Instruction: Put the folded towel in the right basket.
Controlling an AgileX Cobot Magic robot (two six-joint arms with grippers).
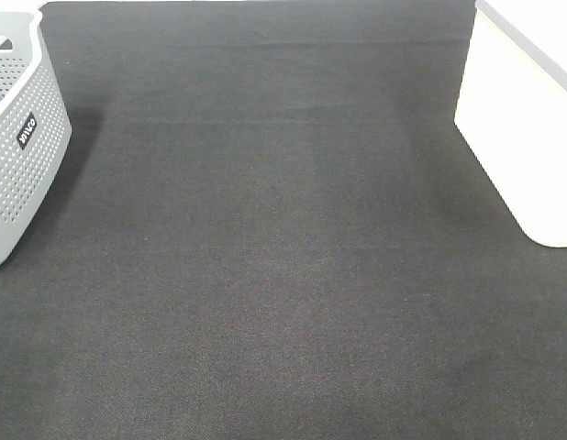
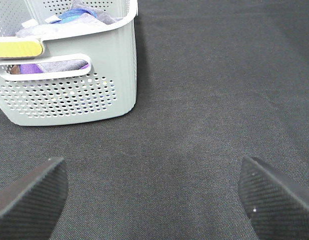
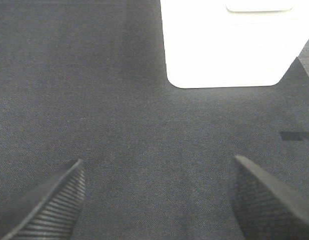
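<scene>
The right basket [image 1: 522, 128] is a tall white plastic bin with plain sides at the right edge of the dark mat; it also shows in the right wrist view [image 3: 229, 42]. The folded rust-brown towel is out of view in all frames. My left gripper [image 2: 154, 200] is open and empty above bare mat, short of the grey basket. My right gripper [image 3: 154, 200] is open and empty above bare mat, short of the white bin. Neither gripper shows in the exterior high view.
A grey perforated basket [image 1: 22, 147] with a dark label stands at the left edge. In the left wrist view it [image 2: 74, 95] holds several cloths in purple, blue and grey. The dark mat [image 1: 265, 257] lies between the baskets.
</scene>
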